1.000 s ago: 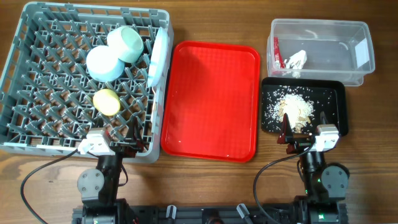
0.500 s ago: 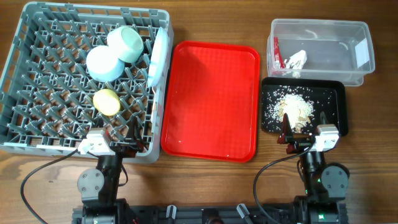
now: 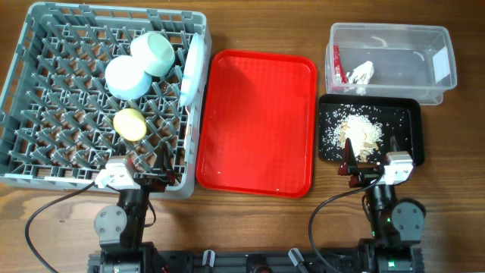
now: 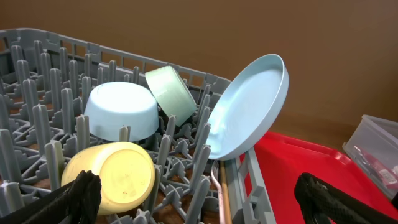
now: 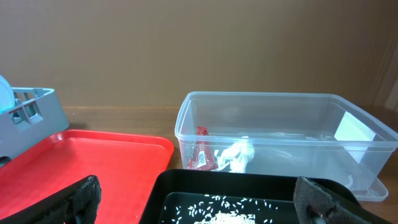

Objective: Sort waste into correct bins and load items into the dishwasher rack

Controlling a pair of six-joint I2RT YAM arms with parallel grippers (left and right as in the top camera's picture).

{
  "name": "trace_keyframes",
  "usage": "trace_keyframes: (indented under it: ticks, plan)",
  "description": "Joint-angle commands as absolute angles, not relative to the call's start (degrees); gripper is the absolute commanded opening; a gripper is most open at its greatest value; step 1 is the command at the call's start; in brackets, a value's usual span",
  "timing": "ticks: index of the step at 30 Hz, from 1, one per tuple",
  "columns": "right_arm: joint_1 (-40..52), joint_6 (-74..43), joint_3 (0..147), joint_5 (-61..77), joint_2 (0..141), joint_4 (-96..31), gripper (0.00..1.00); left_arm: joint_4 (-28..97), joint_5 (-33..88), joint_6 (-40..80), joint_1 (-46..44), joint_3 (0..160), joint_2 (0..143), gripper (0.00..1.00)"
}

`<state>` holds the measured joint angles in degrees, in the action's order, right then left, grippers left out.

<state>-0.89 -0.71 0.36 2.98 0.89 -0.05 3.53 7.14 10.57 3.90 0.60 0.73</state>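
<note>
The grey dishwasher rack (image 3: 45, 91) holds two mint bowls (image 3: 125, 77) (image 3: 155, 53), a yellow cup (image 3: 129, 123) on its side and a mint plate (image 3: 193, 68) standing on edge. A fork and a chopstick (image 4: 217, 186) lie by the rack's right wall. My left gripper (image 3: 149, 165) hangs open over the rack's near edge, holding nothing. The clear tub (image 3: 447, 53) contains a red wrapper (image 3: 339, 68) and a white tissue (image 3: 361, 73). Rice scraps (image 3: 358, 130) lie in the black tray (image 3: 409, 110). My right gripper (image 3: 371, 155) is open at that tray's near edge.
A red serving tray (image 3: 258, 121) lies between the rack and the two bins, with nothing on it. Bare wooden table shows along the front, where both arms' wrists and their cables hover. A brown wall stands behind the table.
</note>
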Motion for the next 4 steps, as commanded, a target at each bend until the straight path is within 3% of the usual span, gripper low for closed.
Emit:
trace_keyframes:
  ticks: [1,4]
  plan:
    - [-0.56,-0.01,0.30,4.05,0.27,0.10,1.00,3.90,6.57,9.61,4.25,0.32,0.34,1.00]
    - [-0.56,-0.01,0.30,4.05,0.27,0.10,1.00,3.90,6.57,9.61,4.25,0.32,0.34,1.00]
